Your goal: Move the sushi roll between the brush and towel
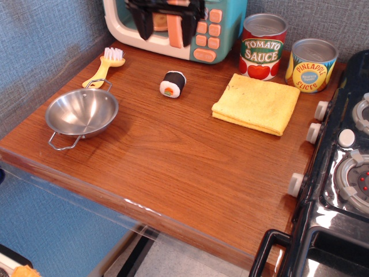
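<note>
The sushi roll (172, 84) lies on its side on the wooden table, its white face with the orange-green centre turned to the front. It is between the yellow-handled brush (105, 65) on the left and the folded yellow towel (256, 104) on the right. My gripper (168, 24) is open and empty. It is raised above and behind the roll, at the top edge of the view in front of the toy microwave, well apart from the roll.
A steel bowl (82, 112) stands at the left front, next to the brush. A teal toy microwave (222, 29) stands at the back. A tomato sauce can (263, 46) and a pineapple can (311, 64) stand behind the towel. A toy stove (346, 167) borders the right side.
</note>
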